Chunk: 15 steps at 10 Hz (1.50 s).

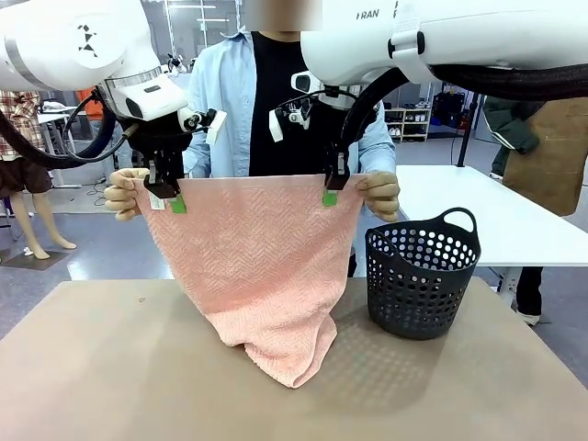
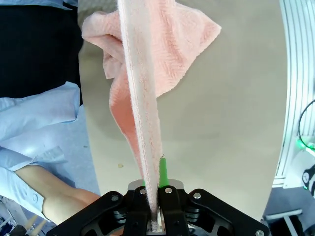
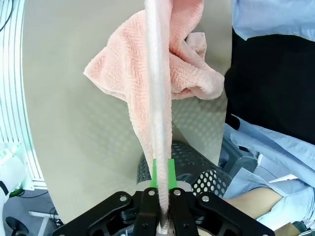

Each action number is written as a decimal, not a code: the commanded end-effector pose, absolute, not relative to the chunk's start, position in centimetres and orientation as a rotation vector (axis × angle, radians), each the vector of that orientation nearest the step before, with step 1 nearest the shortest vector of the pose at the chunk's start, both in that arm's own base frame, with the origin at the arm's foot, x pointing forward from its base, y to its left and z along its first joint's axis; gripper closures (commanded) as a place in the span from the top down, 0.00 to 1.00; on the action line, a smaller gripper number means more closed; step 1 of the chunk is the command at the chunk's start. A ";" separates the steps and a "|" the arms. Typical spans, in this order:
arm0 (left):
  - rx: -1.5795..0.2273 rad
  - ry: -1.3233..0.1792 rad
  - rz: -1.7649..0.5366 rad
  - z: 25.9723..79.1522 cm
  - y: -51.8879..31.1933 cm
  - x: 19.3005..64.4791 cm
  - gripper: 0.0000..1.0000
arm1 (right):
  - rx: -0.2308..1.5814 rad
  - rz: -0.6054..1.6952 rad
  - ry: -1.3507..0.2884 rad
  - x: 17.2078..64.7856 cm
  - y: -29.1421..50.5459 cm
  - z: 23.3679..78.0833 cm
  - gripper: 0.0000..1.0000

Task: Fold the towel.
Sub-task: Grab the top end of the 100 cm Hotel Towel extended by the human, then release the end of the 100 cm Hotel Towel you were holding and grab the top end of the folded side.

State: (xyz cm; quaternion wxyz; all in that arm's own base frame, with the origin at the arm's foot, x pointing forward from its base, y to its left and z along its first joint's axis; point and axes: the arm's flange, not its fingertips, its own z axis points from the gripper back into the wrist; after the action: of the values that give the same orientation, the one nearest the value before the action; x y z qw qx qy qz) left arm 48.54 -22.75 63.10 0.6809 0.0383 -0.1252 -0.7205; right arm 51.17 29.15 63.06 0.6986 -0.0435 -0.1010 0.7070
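Towel [image 1: 262,276]: hanging unfolded in mid-frame, lower end bunching on the table [image 1: 92,367]. Left gripper [image 1: 168,197] and right gripper [image 1: 333,191]: clamping its 2 top corners, beside the person's hands [image 1: 124,195]. Folding apparently not begun; every fold remaining.

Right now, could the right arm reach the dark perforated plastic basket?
Probably yes: the path to the basket is free, but the right pincer is shut on the pale pink terry towel.

The towel [image 1: 262,276] was salmon-pink with a herringbone weave. The basket [image 1: 423,276] was dark grey, patterned with round holes. The table [image 1: 110,367] was tan, the shirt [image 1: 225,101] light blue. The left gripper [image 1: 171,196] and right gripper [image 1: 331,188] were black with green pads [image 3: 162,172].
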 end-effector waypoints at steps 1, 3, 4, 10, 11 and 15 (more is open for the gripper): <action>0.046 -0.289 -1.620 63.6 -22.6 48.7 0.00 | -0.043 1.596 -0.225 51.6 28.7 63.2 0.00; 0.086 -0.281 -1.617 63.1 -22.8 48.5 0.00 | -0.097 1.576 -0.225 51.2 29.2 63.1 0.00; 0.086 -0.281 -1.617 63.1 -22.8 48.5 0.00 | -0.097 1.576 -0.225 51.2 29.2 63.1 0.00; 0.086 -0.281 -1.617 63.1 -22.8 48.5 0.00 | -0.097 1.576 -0.225 51.2 29.2 63.1 0.00; 0.086 -0.281 -1.617 63.1 -22.8 48.5 0.00 | -0.097 1.576 -0.225 51.2 29.2 63.1 0.00; 0.086 -0.281 -1.617 63.1 -22.8 48.5 0.00 | -0.097 1.576 -0.225 51.2 29.2 63.1 0.00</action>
State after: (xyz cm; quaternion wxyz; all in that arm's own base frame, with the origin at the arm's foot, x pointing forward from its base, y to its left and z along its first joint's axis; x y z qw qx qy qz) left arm 48.50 -22.84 63.09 0.6806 0.0379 -0.1252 -0.7209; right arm 51.11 29.24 63.03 0.6977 -0.0391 -0.1014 0.7081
